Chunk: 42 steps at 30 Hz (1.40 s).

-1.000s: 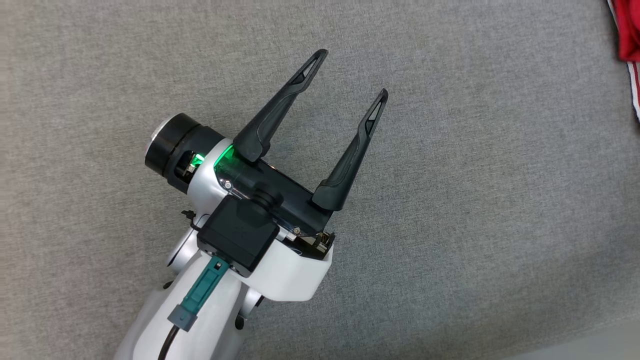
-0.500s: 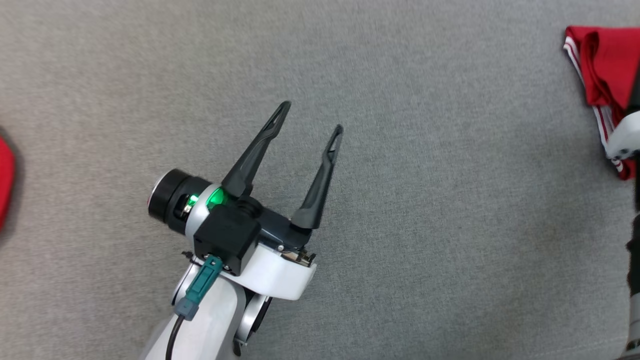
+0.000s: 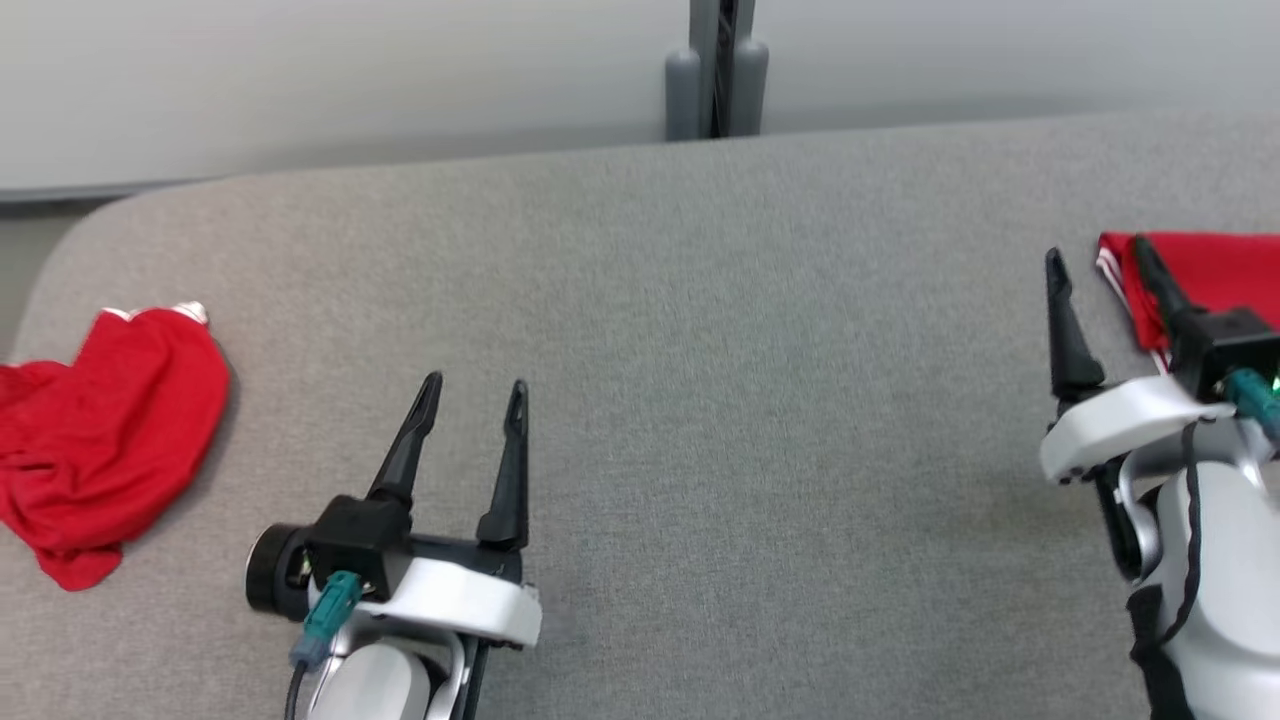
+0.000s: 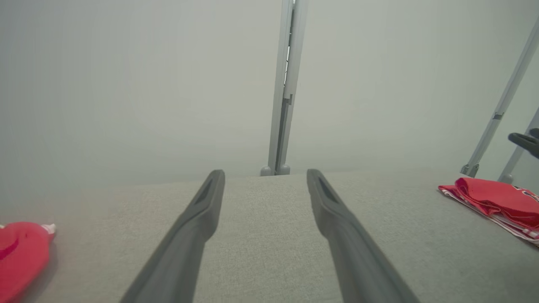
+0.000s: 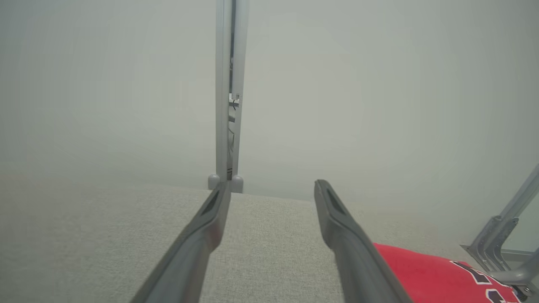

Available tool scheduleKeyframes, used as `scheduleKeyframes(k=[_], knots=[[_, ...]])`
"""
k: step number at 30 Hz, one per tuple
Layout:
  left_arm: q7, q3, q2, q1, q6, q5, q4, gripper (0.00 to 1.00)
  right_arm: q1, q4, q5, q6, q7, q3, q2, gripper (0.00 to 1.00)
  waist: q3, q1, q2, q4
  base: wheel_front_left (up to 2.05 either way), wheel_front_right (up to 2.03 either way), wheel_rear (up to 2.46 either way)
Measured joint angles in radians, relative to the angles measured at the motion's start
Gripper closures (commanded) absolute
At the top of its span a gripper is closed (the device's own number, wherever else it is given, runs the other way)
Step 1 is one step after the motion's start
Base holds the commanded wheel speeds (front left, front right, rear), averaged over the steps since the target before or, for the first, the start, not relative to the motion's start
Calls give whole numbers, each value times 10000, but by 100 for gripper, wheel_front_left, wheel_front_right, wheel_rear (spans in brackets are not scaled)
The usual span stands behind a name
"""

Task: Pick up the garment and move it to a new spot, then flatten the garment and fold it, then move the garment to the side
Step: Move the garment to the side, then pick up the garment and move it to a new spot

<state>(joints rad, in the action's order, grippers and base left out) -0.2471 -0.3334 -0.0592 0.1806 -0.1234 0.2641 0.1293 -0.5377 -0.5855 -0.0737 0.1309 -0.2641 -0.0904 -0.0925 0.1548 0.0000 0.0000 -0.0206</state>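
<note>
Camera tilted up; jaws stay spread; crumpled garment (image 3: 100, 430) now in view.

Plain red crumpled garment (image 3: 110, 420) at frame's left, folded red garment (image 3: 1225, 270) with white striped edging at right, grey woven surface (image 3: 700, 350), my black fingers (image 3: 405, 450), teal plug (image 3: 325, 605)

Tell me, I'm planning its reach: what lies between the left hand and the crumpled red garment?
Nothing: bare grey surface separates the left hand from the crumpled red garment, seen in the head view.
</note>
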Motion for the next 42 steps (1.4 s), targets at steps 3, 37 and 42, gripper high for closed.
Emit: scheduleKeyframes(k=[3,37,42], knots=[[-94,286,4,-333,-8,230,199,0,662,717,610,0,2,454,73,0,-537,0,0,97,0,0,0],[-146,2090,96,-2996,326,-813,-727,0,5468,4736,1544,0,0,1482,405,0,-2106,0,0,233,0,0,0],[-146,2031,96,-2988,284,-813,-665,0,5467,4736,1611,0,0,1471,418,0,-2097,0,0,298,0,0,0]])
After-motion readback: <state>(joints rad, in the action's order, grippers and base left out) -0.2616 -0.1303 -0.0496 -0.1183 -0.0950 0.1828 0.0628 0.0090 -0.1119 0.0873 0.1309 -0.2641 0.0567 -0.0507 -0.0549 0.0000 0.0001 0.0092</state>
